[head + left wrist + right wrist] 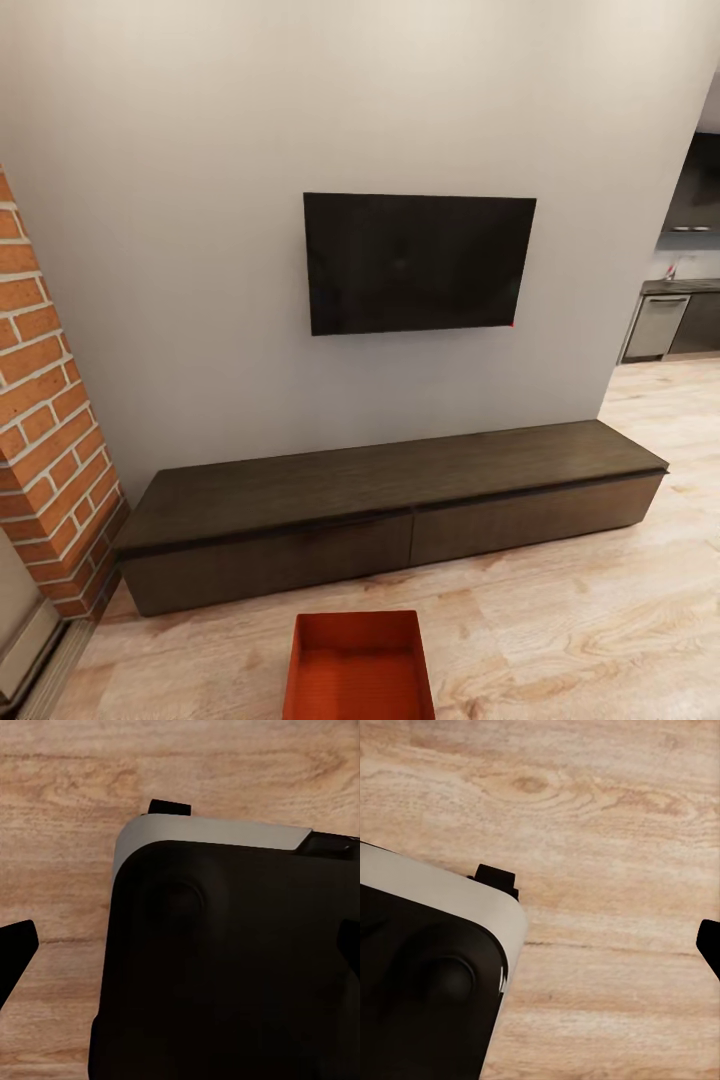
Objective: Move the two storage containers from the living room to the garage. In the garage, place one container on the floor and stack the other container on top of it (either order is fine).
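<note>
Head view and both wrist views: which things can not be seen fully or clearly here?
- Storage container: head view, near end cut off by the bottom edge.
- Kitchen appliance: head view, small and partly behind the wall corner.
- Left gripper: left wrist view, the robot's dark body hides the space between the jaws.
- Right gripper: right wrist view, only dark tips at the edges; state unclear.

From each wrist camera the robot's base (pixel 232 967) looks like a glossy black shell with rounded corners, edged by a pale grey band (pixel 450 889). A small black block (pixel 496 880) juts from its edge, and dark, tapered fingertips (pixel 15 952) poke in from the sides.
</note>
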{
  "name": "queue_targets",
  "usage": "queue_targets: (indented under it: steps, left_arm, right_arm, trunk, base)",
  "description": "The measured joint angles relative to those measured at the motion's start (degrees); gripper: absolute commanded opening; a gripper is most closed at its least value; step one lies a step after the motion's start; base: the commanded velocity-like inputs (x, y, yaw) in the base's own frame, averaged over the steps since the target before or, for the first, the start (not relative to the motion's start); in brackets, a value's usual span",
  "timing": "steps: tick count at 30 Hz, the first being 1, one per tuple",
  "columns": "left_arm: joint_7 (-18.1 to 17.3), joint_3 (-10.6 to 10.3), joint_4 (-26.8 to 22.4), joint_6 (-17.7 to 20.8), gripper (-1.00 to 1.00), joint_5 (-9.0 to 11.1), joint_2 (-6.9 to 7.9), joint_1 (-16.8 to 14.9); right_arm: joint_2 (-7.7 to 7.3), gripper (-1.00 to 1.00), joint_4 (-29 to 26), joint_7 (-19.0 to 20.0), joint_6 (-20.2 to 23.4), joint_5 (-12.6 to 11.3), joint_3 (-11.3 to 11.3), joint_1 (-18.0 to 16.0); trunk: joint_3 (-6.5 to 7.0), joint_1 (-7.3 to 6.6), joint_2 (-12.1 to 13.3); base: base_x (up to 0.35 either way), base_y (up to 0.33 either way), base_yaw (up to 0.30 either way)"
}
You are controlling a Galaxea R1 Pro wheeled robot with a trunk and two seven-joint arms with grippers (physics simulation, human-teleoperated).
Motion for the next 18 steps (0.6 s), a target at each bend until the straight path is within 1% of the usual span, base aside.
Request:
queue_targets:
  steps: [14, 18]
  left_arm:
    - [0.0, 0.0, 0.0, 0.0, 1.00, 0.0, -0.02, 0.0]
    - [0.0, 0.0, 0.0, 0.0, 1.00, 0.0, -0.03, 0.0]
  right_arm:
    - [-0.09, 1.00, 0.0, 0.4, 0.1, 0.1, 0.0, 0.0]
    - [-0.12, 1.00, 0.0, 0.4, 0.1, 0.3, 0.2, 0.0]
  trunk:
    - [-0.01, 0.00, 0.0]
    - [-0.20, 0.00, 0.0]
  base:
    - [0.000, 0.000, 0.001]
    - [0.000, 0.000, 0.058]
